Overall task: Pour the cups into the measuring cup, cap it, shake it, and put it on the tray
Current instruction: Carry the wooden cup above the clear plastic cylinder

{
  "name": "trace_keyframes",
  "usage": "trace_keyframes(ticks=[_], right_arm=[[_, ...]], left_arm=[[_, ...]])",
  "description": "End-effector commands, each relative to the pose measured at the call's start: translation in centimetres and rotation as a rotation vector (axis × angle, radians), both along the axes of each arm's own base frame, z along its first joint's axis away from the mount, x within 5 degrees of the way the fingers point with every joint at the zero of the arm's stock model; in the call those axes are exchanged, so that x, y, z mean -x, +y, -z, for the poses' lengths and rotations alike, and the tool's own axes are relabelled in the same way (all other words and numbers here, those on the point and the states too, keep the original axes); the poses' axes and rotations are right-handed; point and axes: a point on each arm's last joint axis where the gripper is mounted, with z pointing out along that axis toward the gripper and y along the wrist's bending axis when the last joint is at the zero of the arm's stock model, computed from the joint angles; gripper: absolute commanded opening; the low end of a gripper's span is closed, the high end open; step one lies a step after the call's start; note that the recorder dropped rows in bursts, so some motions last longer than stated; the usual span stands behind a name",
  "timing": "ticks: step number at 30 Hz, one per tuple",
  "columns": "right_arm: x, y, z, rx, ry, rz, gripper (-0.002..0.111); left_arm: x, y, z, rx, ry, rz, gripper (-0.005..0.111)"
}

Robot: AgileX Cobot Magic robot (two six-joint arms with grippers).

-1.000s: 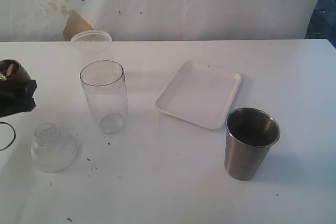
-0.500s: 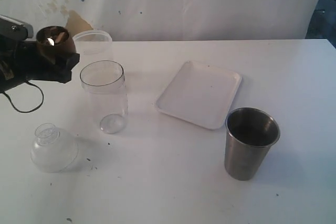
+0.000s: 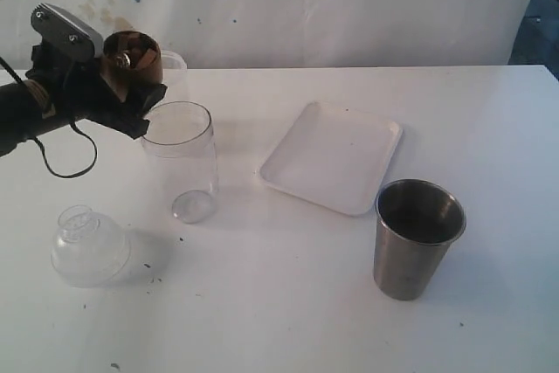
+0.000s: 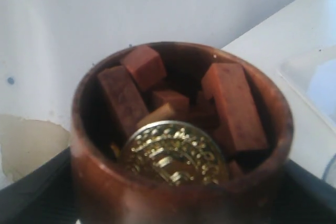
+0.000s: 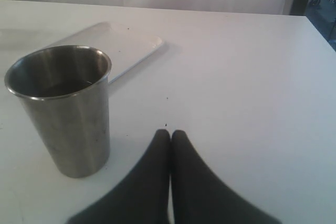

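Dark fingers (image 3: 147,104) of the left gripper (image 3: 129,85) clasp the wooden cup (image 3: 131,51) round its brown belly in the exterior view, holding it in the air just beside and above the rim of the measuring cup (image 3: 181,162). That clear, straight-sided tumbler stands upright on the white table (image 3: 288,303), see-through down to its rounded base. Behind the held cup a frosted cup (image 3: 177,63) shows only an edge. A clear domed lid (image 3: 89,247) lies near the table's front left. The tray (image 3: 332,156), shallow, white and round-cornered, sits mid-table, and the steel tumbler (image 3: 417,238), dull grey and tapered, stands just in front of its right corner.

From the left wrist view, the wooden cup (image 4: 178,195) fills the picture, smooth-rimmed and gripped between black fingers (image 4: 31,198) on either side. Inside it are reddish-brown blocks (image 4: 233,106) with squared edges and a gold disc (image 4: 173,155) with an embossed face.

From the right wrist view, the right gripper (image 5: 170,142) has its two black fingers (image 5: 152,182) pressed flat together, holding nothing. The steel tumbler (image 5: 65,114) stands near them, its inside too dark to tell the contents, with the tray (image 5: 121,45) beyond it
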Motion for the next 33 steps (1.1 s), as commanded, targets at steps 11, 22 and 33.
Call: trace_keyframes(ticks=[11,22,33], right_arm=[[0.0,0.0,0.1,-0.002,-0.005,0.005,0.0],[0.0,0.0,0.1,-0.002,-0.005,0.005,0.0],[0.0,0.0,0.1,-0.002,-0.005,0.005,0.0]], left_arm=[[0.7,-0.2,-5.5,-0.029,-0.208,0.031,0.0],[2.1,-1.1,-6.1,-0.28,-0.306,0.237,0.0],[2.7,-1.8,-6.7,-0.454,-0.536,0.369,0.0]])
